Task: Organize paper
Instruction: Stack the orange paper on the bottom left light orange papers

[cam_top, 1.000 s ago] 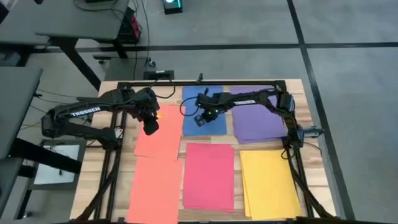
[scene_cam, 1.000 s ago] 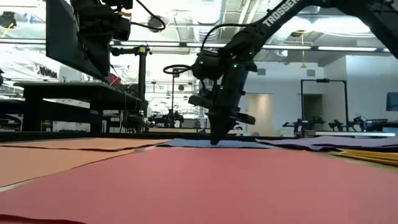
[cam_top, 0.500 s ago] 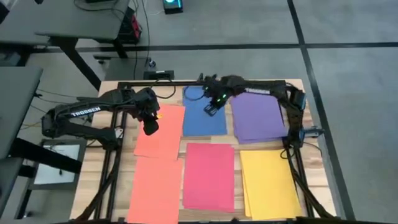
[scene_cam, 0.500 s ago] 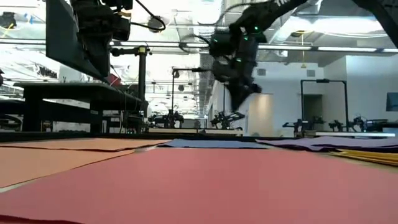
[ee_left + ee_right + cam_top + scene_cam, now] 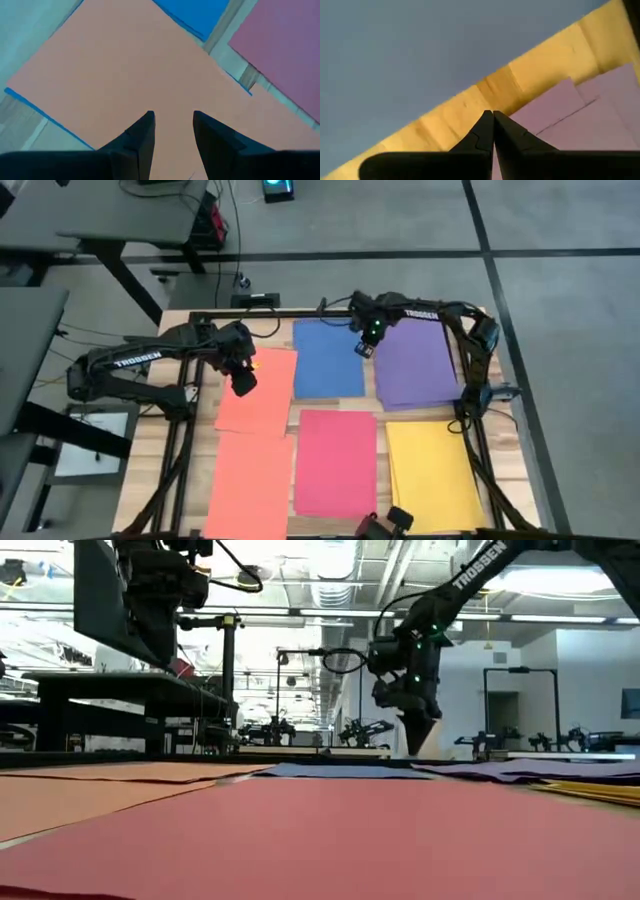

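Pale wooden slats of the worktop (image 5: pixel 478 360) show between six sheets laid in two rows in the high view. Across the upper row lie a salmon-orange paper sheet (image 5: pixel 262 388), a blue paper sheet (image 5: pixel 326 358) and a purple paper stack (image 5: pixel 414 366). In the lower row lie a second salmon-orange sheet (image 5: pixel 250 486), a pink-red paper sheet (image 5: pixel 335 462) and a yellow paper stack (image 5: pixel 432 475).

By the look of it, the step in hand is squaring the purple stack, whose sheets sit slightly fanned at their upper corners. To do it well, the arm should come down gently at an edge and nudge the loose sheets inward with light pressure, so that nothing buckles and the blue sheet beside it stays put.

Above centre of the high view, the right gripper (image 5: pixel 365 347) hangs over the gap between blue and purple, clear of the paper in the low view. Its jaws are pressed together with nothing between them, as the right wrist view shows. At upper left, the left gripper (image 5: pixel 242 381) hovers over the upper salmon-orange sheet, its jaws narrowly parted and holding nothing.
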Available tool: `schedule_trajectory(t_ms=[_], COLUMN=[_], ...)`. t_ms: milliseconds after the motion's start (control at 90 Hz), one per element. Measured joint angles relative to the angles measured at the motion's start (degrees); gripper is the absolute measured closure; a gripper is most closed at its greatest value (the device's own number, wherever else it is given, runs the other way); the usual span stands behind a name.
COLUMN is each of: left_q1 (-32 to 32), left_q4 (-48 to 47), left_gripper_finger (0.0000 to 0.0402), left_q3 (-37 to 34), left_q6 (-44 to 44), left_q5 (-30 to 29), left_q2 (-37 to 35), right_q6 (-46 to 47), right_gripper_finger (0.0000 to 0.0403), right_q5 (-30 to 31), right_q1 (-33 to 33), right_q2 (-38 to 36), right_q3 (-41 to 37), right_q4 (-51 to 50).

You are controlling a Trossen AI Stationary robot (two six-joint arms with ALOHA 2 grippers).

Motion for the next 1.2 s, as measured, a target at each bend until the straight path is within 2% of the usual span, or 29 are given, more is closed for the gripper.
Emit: schedule_trajectory(t_ms=[300,522,633,922,1200], left_q1=[0.0,0.0,0.0,0.0,0.0], left_q4=[-0.1,-0.1,-0.2,-0.1,-0.1], left_gripper_finger=[0.0283,0.0283,0.0283,0.0283,0.0283], left_q3=[0.0,0.0,0.0,0.0,0.0], left_q6=[-3.2,-4.4,-4.6,-5.7,-6.9], left_q5=[0.0,0.0,0.0,-0.1,-1.5], left_q2=[0.0,0.0,0.0,0.0,0.0], right_q6=[-2.9,-5.6,-7.9,-6.8,-1.0], right_gripper_finger=[0.0403,0.0403,0.0403,0.0403,0.0403], right_q5=[-0.1,-0.1,-0.1,-0.2,0.9], right_q1=[0.0,0.3,0.2,-2.4,-4.6], right_q2=[0.0,-0.3,-0.3,-0.2,-0.2], right_q3=[-5.9,-7.5,-7.5,-7.4,-7.0], right_q4=[7.6,10.8,10.7,6.5,3.8])
